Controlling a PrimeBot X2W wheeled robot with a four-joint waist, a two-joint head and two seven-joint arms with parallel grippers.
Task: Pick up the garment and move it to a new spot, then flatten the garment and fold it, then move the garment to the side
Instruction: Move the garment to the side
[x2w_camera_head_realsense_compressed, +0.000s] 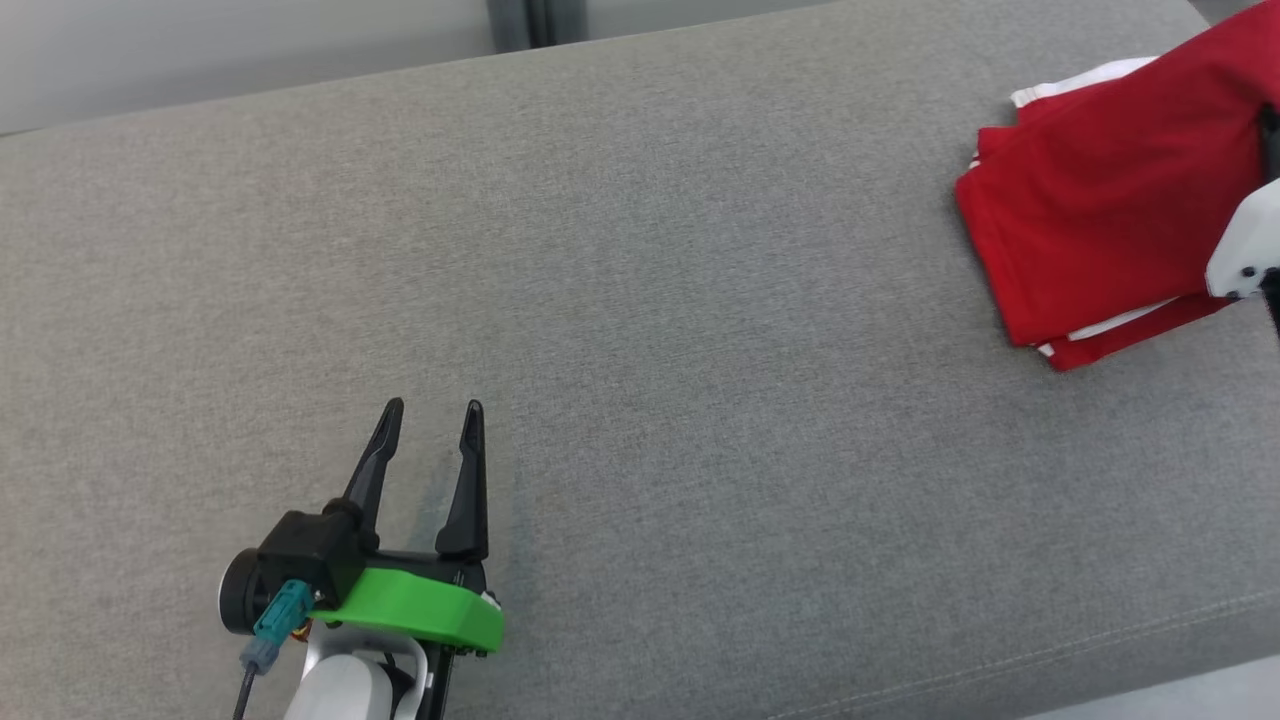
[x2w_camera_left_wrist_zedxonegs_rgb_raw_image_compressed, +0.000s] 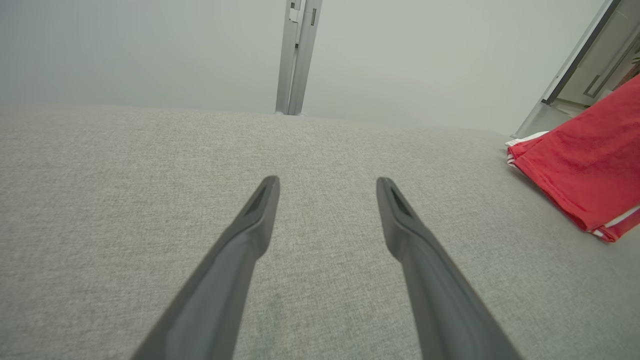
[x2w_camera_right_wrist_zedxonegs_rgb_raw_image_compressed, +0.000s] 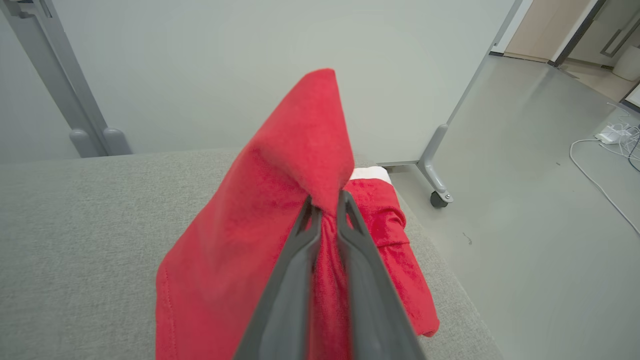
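The garment (x2w_camera_head_realsense_compressed: 1100, 210) is red with white trim, folded into a rough rectangle at the far right of the grey cushioned surface (x2w_camera_head_realsense_compressed: 640, 330). In the right wrist view my right gripper (x2w_camera_right_wrist_zedxonegs_rgb_raw_image_compressed: 325, 202) is shut on a raised fold of the garment (x2w_camera_right_wrist_zedxonegs_rgb_raw_image_compressed: 280, 210), which peaks above the fingertips while the rest drapes down onto the surface. In the head view only a pale part of the right arm (x2w_camera_head_realsense_compressed: 1245, 250) shows at the right edge over the garment. My left gripper (x2w_camera_head_realsense_compressed: 432, 410) stands open and empty at the lower left, far from the garment (x2w_camera_left_wrist_zedxonegs_rgb_raw_image_compressed: 585, 170).
The grey surface ends close beside the garment on the right, with bare floor (x2w_camera_right_wrist_zedxonegs_rgb_raw_image_compressed: 540, 190) beyond. A wheeled panel foot (x2w_camera_right_wrist_zedxonegs_rgb_raw_image_compressed: 437, 192) stands on that floor, and white cables (x2w_camera_right_wrist_zedxonegs_rgb_raw_image_compressed: 607, 150) lie further off. A pale wall panel with a grey post (x2w_camera_left_wrist_zedxonegs_rgb_raw_image_compressed: 297, 55) runs behind the surface.
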